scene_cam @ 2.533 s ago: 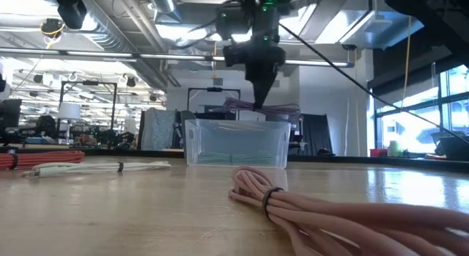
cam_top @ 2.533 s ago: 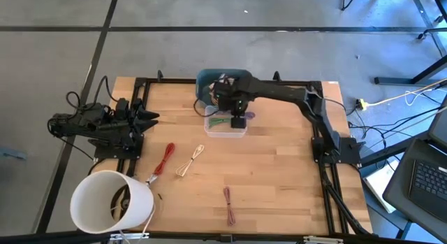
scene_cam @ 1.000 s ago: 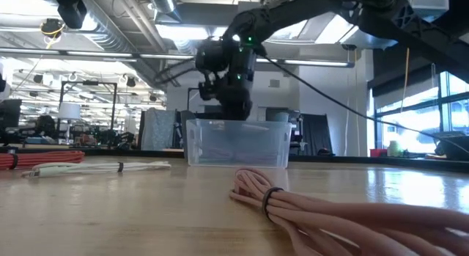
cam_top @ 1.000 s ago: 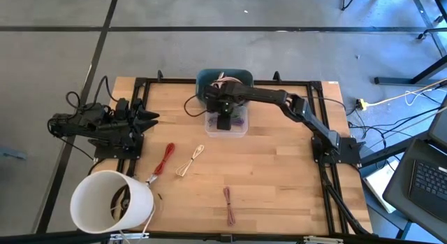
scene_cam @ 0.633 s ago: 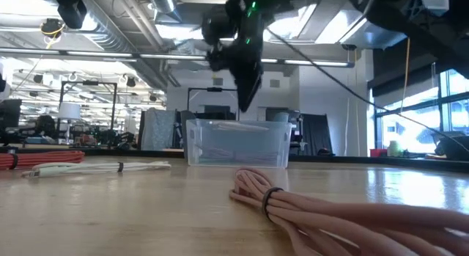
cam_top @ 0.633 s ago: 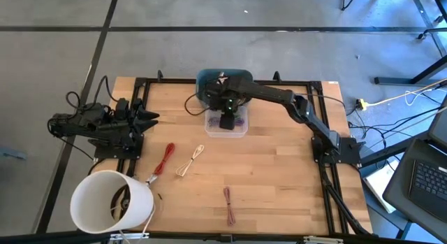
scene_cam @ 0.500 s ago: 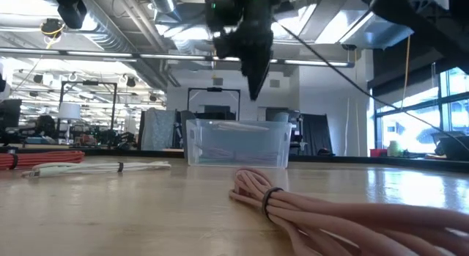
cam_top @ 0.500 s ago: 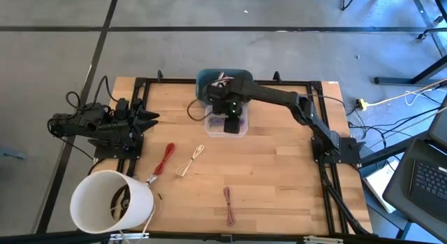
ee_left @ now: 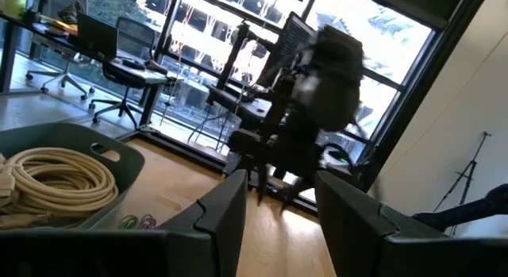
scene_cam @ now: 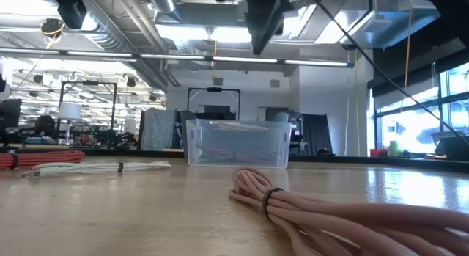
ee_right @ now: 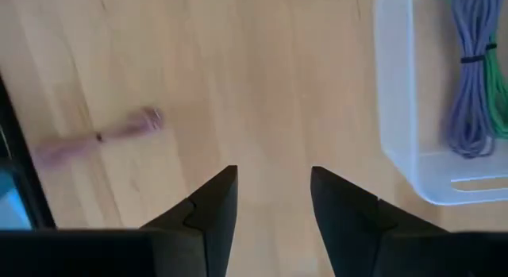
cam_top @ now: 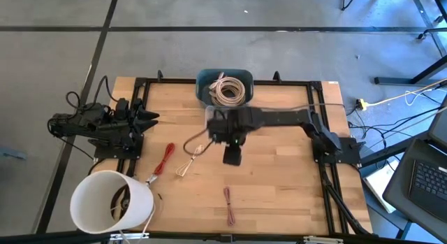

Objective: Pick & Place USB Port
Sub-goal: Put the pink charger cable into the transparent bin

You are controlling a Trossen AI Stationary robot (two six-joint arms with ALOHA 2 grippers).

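Note:
My right gripper [cam_top: 232, 156] hangs open above the middle of the table, fingers pointing down, with nothing between them [ee_right: 274, 182]. Behind it stands a clear bin [cam_top: 225, 125] in which a purple cable bundle [ee_right: 468, 78] lies beside a green one. Coiled cables lie on the wood: a red one [cam_top: 165, 160], a whitish one [cam_top: 190, 160] and a pink one [cam_top: 230, 204]. My left gripper [cam_top: 152, 117] waits open at the table's left edge, holding nothing [ee_left: 278, 186].
A teal bin [cam_top: 223, 87] holding a thick beige cable coil stands at the far edge. A white bucket [cam_top: 112, 201] sits at the near left corner. In the low view the pink cable [scene_cam: 308, 205] lies in front of the clear bin [scene_cam: 236, 144].
My right gripper has risen out of the clear bin and swung toward the table's near edge, well above the wood. The purple cable bundle stays in the bin. The left arm has kept still.

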